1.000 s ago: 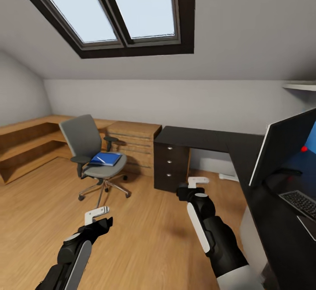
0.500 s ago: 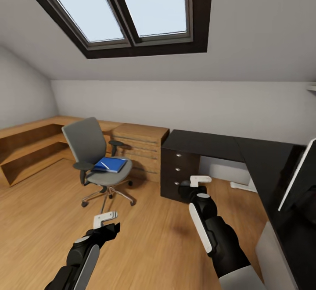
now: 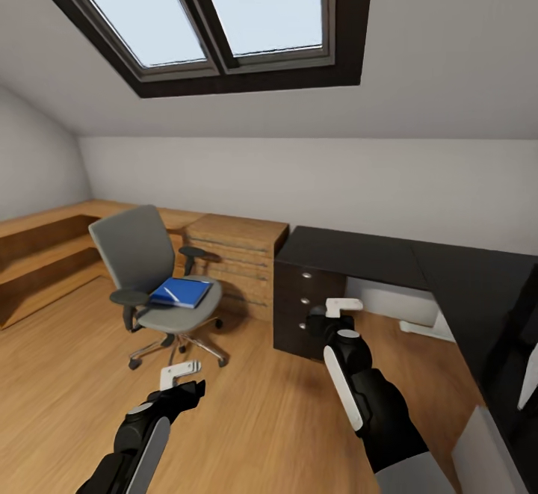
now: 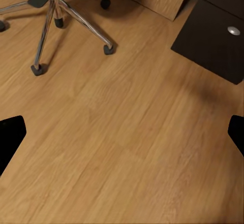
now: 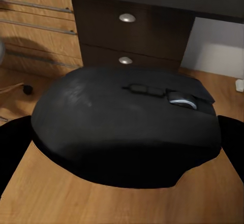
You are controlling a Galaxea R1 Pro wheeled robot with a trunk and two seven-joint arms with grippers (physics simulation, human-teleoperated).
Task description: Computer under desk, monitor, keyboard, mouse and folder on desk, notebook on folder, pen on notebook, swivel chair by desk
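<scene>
Grey padded swivel chair (image 3: 149, 270) at left, blue folder (image 3: 179, 292) on seat, awaiting move to desk. Left gripper (image 3: 181, 373) low over wood floor, fingers spread, empty. Right gripper (image 3: 340, 311) forward, clamped on small black rounded mouse (image 5: 127, 125), carried toward glossy black desk (image 3: 388, 258) at right.

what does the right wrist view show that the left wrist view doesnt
Right wrist view: the black mouse gripped between the right gripper fingers, right in front of the camera. Left wrist view: the swivel chair base with its chrome legs and casters, and the left gripper open over bare floor. Both: the desk drawer unit, the light wooden drawer chest and the wood floor.
</scene>
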